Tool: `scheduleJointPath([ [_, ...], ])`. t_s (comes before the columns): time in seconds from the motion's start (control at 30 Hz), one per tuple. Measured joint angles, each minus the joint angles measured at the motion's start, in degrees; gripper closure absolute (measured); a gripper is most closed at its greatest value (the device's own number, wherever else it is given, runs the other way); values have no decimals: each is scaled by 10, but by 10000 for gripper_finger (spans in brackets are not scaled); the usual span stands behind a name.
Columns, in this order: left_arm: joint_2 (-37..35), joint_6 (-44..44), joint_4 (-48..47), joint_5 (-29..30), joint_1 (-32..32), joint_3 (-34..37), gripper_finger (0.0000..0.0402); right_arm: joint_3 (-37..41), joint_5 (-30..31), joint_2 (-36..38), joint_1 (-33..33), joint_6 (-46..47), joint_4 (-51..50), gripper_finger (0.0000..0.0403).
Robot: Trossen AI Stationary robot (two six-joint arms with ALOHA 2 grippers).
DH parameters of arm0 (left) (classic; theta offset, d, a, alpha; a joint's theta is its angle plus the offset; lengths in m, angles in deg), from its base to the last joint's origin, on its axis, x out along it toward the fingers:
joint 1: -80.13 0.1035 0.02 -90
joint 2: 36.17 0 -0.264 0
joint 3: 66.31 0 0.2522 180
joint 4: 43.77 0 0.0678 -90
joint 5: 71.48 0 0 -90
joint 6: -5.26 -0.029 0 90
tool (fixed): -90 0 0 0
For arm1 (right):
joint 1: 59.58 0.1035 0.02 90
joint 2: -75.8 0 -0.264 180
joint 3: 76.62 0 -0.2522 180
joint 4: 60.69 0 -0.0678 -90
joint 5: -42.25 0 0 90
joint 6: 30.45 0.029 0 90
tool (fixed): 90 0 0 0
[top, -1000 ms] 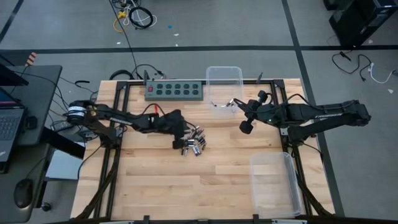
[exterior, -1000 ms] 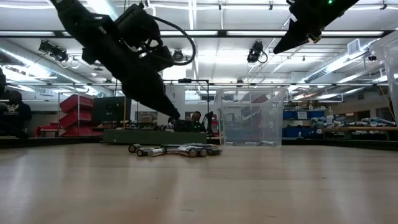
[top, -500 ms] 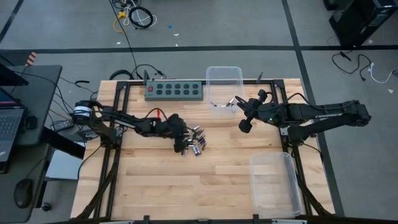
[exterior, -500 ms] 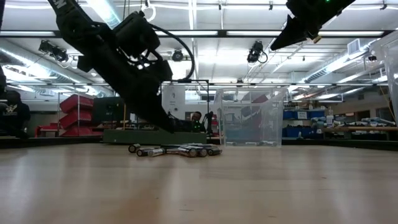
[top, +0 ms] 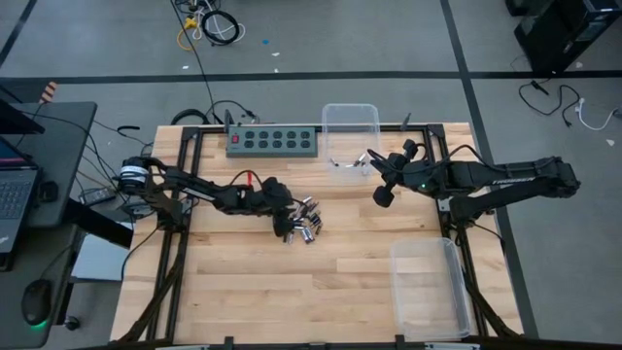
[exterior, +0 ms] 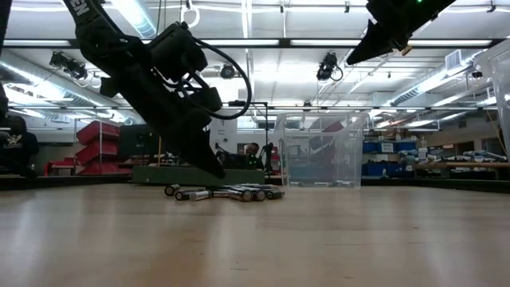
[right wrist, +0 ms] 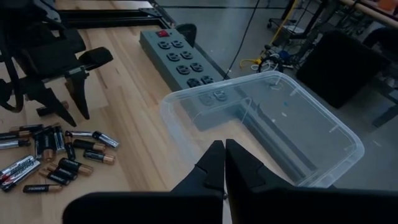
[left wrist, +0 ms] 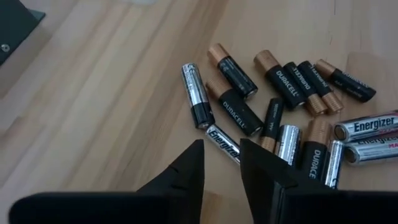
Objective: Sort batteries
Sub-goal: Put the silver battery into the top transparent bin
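Batteries [top: 305, 222] heaped in one loose pile on table [top: 321, 282], near power strip [top: 272, 142], toward table's middle. Left tool [left wrist: 221, 163] just beside pile, fingers parted by a narrow gap, pointing at a silver cell, nothing held. Right tool [right wrist: 223, 163] clenched empty, raised, over clear bin [top: 350, 131] beside strip.

Small cylindrical batteries [top: 306, 223] clustered mid wooden bench [top: 292, 292]; green rectangular power strip [top: 272, 142] behind; clear plastic bin [top: 351, 131] right of it.
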Motion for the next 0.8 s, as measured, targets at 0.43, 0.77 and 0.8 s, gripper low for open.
scheduleJointPath([
  [0.43, 15, 36, 11, 8, 0, 0, 259, 0, 0, 0, 0, 0, 0, 402],
  [0.77, 66, 59, 46, 9, -1, -1, 259, 0, 0, 0, 0, 0, 0, 402],
  [0.8, 66, 57, 43, 10, -1, -2, 259, 0, 0, 0, 0, 0, 0, 402],
])
